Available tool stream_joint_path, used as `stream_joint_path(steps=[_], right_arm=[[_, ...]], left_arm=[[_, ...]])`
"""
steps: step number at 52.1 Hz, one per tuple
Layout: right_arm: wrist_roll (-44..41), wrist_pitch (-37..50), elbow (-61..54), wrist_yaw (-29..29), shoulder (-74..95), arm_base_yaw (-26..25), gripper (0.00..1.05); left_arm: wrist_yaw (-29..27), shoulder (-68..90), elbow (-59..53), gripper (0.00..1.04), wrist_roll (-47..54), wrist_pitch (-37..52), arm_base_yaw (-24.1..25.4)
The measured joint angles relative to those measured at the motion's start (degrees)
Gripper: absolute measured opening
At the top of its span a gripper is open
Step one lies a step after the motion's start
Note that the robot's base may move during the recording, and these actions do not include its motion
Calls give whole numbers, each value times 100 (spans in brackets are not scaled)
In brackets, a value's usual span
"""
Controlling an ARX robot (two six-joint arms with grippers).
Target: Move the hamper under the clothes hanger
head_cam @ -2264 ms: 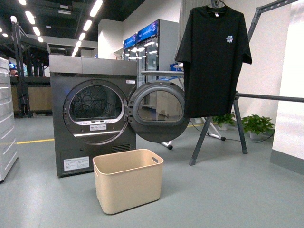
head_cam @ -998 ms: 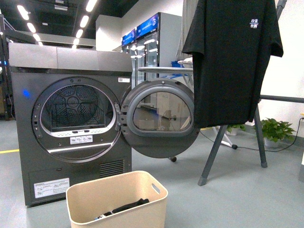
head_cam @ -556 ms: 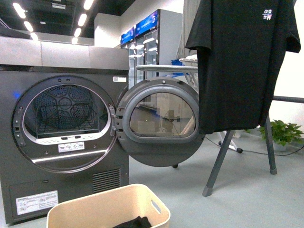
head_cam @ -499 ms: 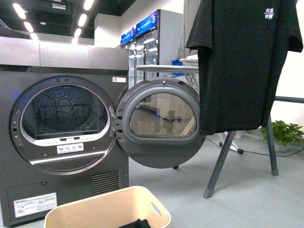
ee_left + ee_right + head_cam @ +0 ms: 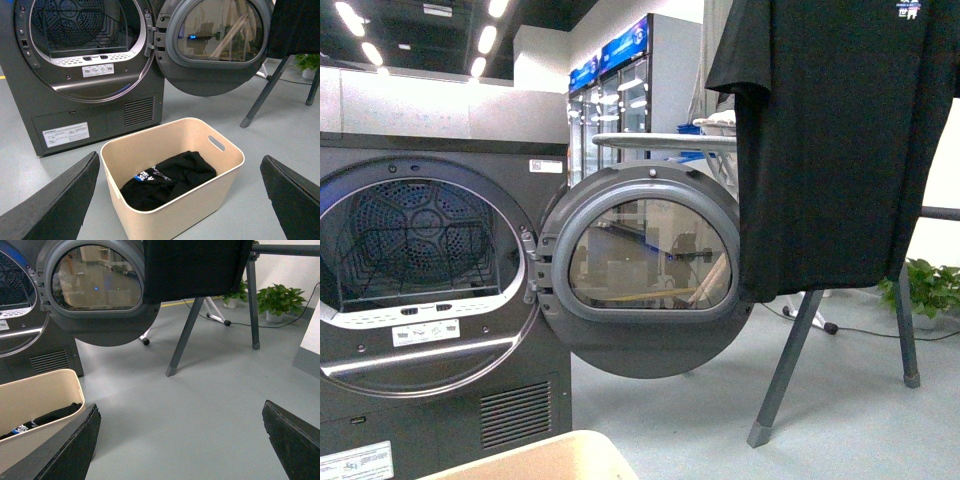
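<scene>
Your left gripper (image 5: 178, 159) and right gripper (image 5: 180, 405) gape empty. Hamper (image 5: 200, 205) stands before dryer (image 5: 90, 112), apart from clothes hanger (image 5: 185, 337).

No text legible. Dryer (image 5: 110, 117): white rating sticker (image 5: 66, 134) on the lower front, white label (image 5: 97, 70) under the drum opening, small tag (image 5: 546, 166) at the upper corner, all too small to read. Black T-shirt (image 5: 830, 150): white chest print (image 5: 910, 8), cut off by the frame edge. Dark garment (image 5: 177, 172) in hamper (image 5: 200, 205): white-and-blue print (image 5: 149, 175), unreadable.
</scene>
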Motion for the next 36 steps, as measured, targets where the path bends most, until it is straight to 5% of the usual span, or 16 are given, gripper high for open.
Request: stream_joint_path(steps=[36], right_arm=[[0,0,0,-9,0,0,97]], left_arm=[[0,7,0,98,0,0,0]])
